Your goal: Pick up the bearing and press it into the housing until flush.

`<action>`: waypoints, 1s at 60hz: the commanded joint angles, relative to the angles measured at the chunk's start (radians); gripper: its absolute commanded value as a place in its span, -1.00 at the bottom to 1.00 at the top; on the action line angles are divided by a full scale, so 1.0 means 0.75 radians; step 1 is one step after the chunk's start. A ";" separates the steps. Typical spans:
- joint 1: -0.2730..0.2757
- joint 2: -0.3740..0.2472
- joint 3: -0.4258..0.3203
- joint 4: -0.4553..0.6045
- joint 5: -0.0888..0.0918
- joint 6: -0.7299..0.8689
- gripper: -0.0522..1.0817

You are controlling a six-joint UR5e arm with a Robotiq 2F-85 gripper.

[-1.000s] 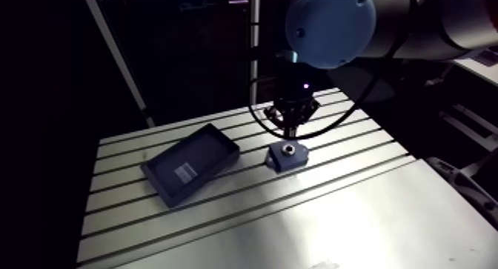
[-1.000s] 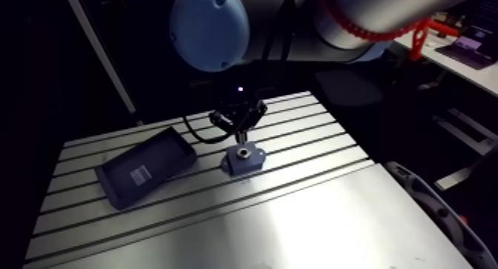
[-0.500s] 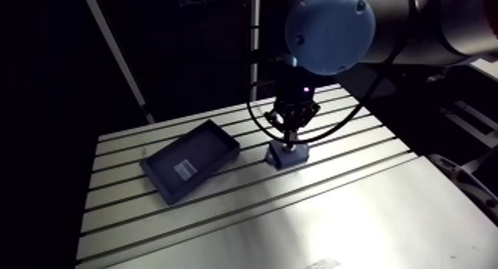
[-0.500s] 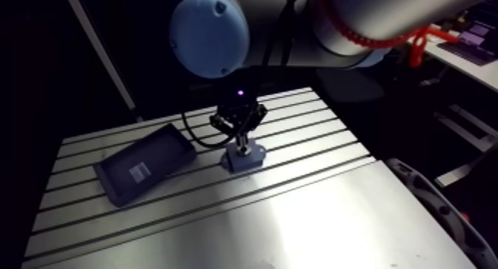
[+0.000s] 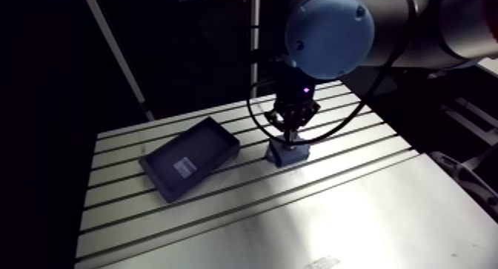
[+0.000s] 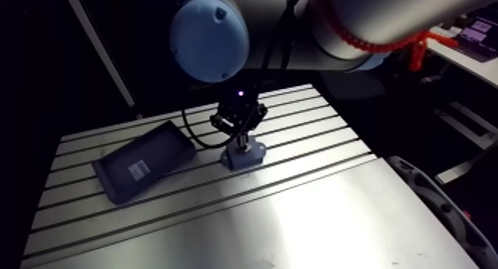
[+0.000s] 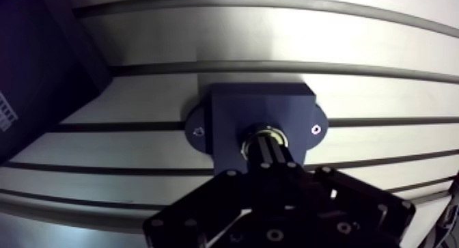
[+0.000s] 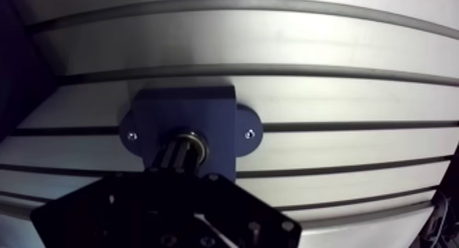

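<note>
Silver bearing [image 7: 263,130] sits in the dark-blue housing [image 7: 232,114] on the counter [image 7: 355,76], directly under the pincer [image 7: 268,144], whose fingers are pressed together.

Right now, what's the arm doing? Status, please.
Gripper shut, tips on bearing. It sits in housing bore, flushness unclear. Tray aside, nothing blocking.

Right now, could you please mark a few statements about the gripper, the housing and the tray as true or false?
1. The gripper has its tips at the bearing in the bore of the housing. True.
2. The housing sits inside the tray. False: it stands on the table, apart from the tray.
3. The gripper's fingers are spread wide. False: they are together.
4. The housing has a holed ear on each side. True.
</note>
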 commanded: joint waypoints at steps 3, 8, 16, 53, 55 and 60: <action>0.000 0.002 0.003 -0.014 -0.002 -0.001 1.00; 0.000 0.002 0.005 -0.014 -0.002 -0.001 1.00; 0.000 -0.002 0.009 -0.012 0.000 -0.002 1.00; 0.000 -0.002 0.019 -0.012 -0.002 -0.001 1.00; 0.000 -0.002 0.019 -0.012 -0.002 -0.001 1.00; 0.000 -0.002 0.021 -0.014 -0.002 -0.001 1.00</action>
